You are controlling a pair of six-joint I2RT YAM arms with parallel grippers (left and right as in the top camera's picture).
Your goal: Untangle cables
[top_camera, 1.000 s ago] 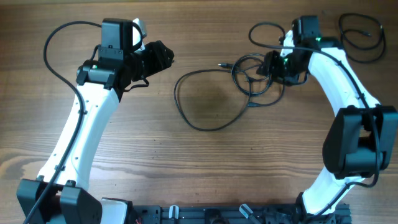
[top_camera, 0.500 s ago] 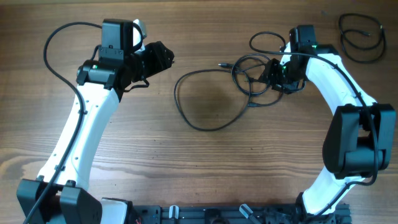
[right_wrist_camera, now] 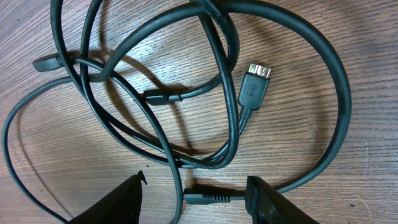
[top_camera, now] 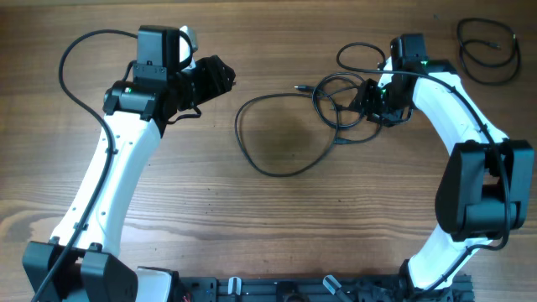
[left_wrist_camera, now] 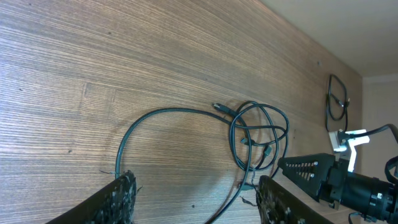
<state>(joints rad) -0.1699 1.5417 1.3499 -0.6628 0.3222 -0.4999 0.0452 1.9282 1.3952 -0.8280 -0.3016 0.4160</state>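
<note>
The cables [top_camera: 334, 107], knotted upper right of centre, lie directly beneath the right gripper [top_camera: 366, 97], its jaws spread and seemingly holding nothing (the left gripper [top_camera: 218, 77], also spread and empty, sits well apart at upper left).

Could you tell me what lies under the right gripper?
Tangled cables lie on the wooden table beneath the open right gripper, a silver-tipped plug among them. Overhead, the gripper hides the tangle's right edge.

Right wrist view: cables [right_wrist_camera: 253, 90] beyond the top edge
</note>
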